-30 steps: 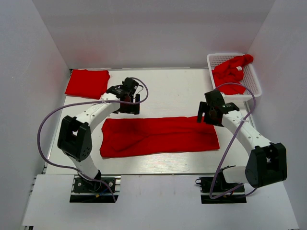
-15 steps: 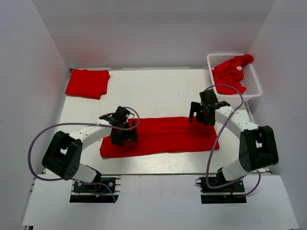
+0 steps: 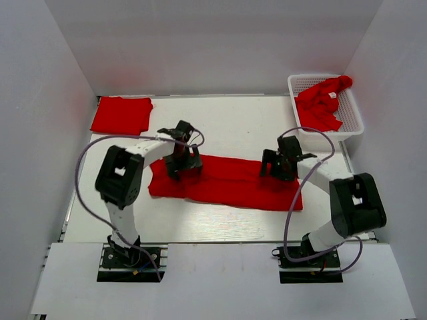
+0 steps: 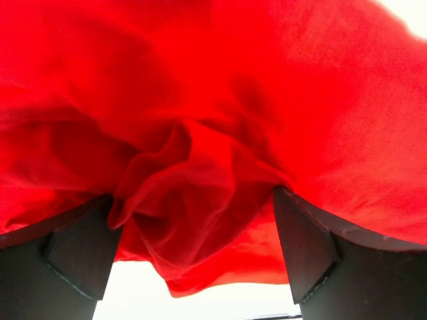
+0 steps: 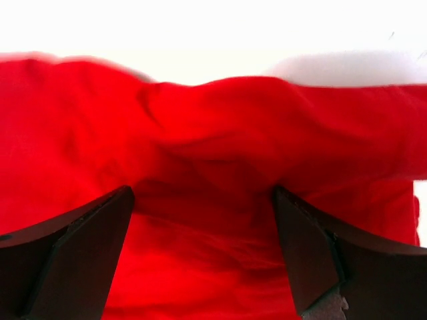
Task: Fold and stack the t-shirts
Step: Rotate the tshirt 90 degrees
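With the left gripper (image 3: pixel 182 163) and right gripper (image 3: pixel 277 167) spread wide on the shirt (image 3: pixel 230 183), closing may pinch one layer and skew the fold.

Robotics lab test cell, not a home: white table (image 3: pixel 227 120) boxed in by plain white panels (image 3: pixel 200 40) behind and on both sides, left arm base (image 3: pixel 130 257) and right arm base (image 3: pixel 310 257) bolted at its near edge, purple cables (image 3: pixel 79 175) looping above it.

Your left claw (image 3: pixel 183 162) and right claw (image 3: pixel 278 166) both point down, low and apart (jaws spread wide).
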`<state>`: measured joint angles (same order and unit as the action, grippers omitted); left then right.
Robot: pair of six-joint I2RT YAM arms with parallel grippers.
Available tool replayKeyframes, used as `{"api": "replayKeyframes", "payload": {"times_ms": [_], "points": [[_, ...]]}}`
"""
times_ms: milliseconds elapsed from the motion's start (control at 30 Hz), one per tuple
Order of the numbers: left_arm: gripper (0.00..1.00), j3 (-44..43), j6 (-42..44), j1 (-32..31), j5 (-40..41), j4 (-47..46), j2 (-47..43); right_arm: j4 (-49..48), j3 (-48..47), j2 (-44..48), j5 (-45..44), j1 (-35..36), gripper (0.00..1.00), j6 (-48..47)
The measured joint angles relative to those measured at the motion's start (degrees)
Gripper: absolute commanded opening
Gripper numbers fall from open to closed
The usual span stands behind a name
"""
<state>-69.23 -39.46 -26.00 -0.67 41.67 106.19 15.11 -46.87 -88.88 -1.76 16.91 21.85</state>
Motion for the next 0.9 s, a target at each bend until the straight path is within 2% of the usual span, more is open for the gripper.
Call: {"api": "replayKeyframes", "payload": {"times_ms": [100,200,300,367,567,700,800,900], "points": [[1.0,-14.95,1.73,0.42,0.04,5.01,9.94,-3.37,5.11,4.46,2.12,0.55,0.9,0.04],[1.0,-36.76,4.94,0.5,-0.07,7.69,23.47,-5.33,8.94,8.02,5.44,2.62,0.9,-0.44],[1.0,-59.63,8.15,0.83,-3.58,5.11,37.51,-6.71,10.29,9.03,8.79,6.38,0.9,-0.92],[1.0,-67.63,9.11,1.03,-6.51,0.22,43.28,-7.61,10.54,8.94,11.3,9.57,0.9,-1.03],[1.0,-68.59,9.22,1.01,-14.05,-14.23,46.9,-10.97,9.7,6.43,18.14,20.22,0.9,-0.96],[1.0,-71.63,8.15,0.74,-16.94,-22.08,50.64,-12.85,3.28,-1.31,21.9,26.84,0.9,-0.57],[1.0,-71.69,7.67,0.48,-16.57,-24.41,51.28,-13.18,-1.03,-5.51,22.21,30.29,0.9,1.27],[1.0,-71.69,7.5,0.22,-15.13,-24.79,51.3,-12.07,-1.88,-5.57,19.34,31.71,0.9,3.82]]}}
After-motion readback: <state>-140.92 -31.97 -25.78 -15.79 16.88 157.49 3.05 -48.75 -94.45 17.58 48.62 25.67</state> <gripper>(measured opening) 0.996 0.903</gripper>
